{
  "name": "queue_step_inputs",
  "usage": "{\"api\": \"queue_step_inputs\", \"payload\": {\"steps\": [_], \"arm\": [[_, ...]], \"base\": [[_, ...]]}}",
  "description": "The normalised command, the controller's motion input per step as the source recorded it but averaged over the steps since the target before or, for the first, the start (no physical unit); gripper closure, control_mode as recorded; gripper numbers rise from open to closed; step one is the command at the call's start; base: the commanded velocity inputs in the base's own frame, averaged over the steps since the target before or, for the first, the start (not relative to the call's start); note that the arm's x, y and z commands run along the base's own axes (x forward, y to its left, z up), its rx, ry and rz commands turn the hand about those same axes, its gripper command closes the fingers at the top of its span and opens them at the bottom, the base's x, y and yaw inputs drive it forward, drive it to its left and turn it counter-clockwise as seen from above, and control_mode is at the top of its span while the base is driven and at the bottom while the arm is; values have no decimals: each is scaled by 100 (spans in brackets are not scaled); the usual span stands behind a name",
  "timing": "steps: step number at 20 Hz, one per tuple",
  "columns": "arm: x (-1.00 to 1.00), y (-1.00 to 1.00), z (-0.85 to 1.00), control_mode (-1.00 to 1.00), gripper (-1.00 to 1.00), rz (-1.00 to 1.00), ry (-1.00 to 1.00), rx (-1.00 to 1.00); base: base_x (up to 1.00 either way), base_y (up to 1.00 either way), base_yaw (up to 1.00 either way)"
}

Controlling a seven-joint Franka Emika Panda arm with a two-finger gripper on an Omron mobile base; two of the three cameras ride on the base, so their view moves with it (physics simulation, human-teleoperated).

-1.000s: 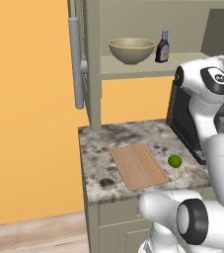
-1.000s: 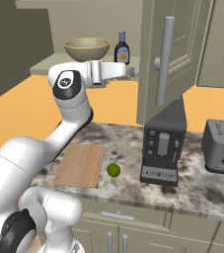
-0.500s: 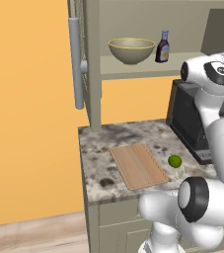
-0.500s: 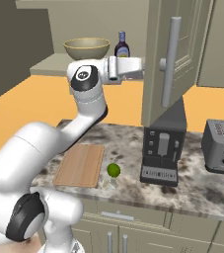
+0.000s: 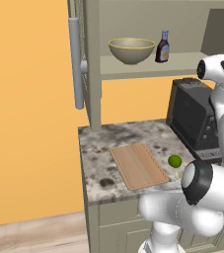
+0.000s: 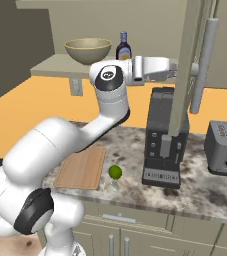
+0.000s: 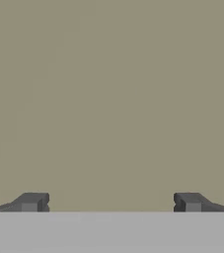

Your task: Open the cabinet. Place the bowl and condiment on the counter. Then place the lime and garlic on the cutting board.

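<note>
Cabinet [image 5: 91, 59] open, our hand [image 7: 111, 202] spread and empty; we should approach the bowl [image 6: 88, 50] by its rim, avoiding the condiment [image 6: 123, 48].

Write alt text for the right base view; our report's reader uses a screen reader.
A white robot arm reaches toward an open grey-olive cabinet, whose shelf holds a beige bowl and a dark condiment bottle. Below, on the mottled stone counter, a lime lies just beside a wooden cutting board, with a black coffee machine and a toaster to the right.

Lime [image 5: 174, 161] right of cutting board [image 5: 138, 166]
</note>
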Motion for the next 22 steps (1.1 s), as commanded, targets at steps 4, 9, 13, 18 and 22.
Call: {"api": "queue_step_inputs", "payload": {"steps": [4,9,13,18,22], "arm": [[22,-51,-5,-100,-100,0,0,0],[31,-35,-12,-100,-100,0,7,0],[14,-4,-4,-100,-100,0,9,0],[-6,9,0,-100,-100,0,2,4],[-32,17,3,-100,-100,0,-1,19]], "base": [[0,0,0],[0,0,0],[0,0,0],[0,0,0],[0,0,0]]}}
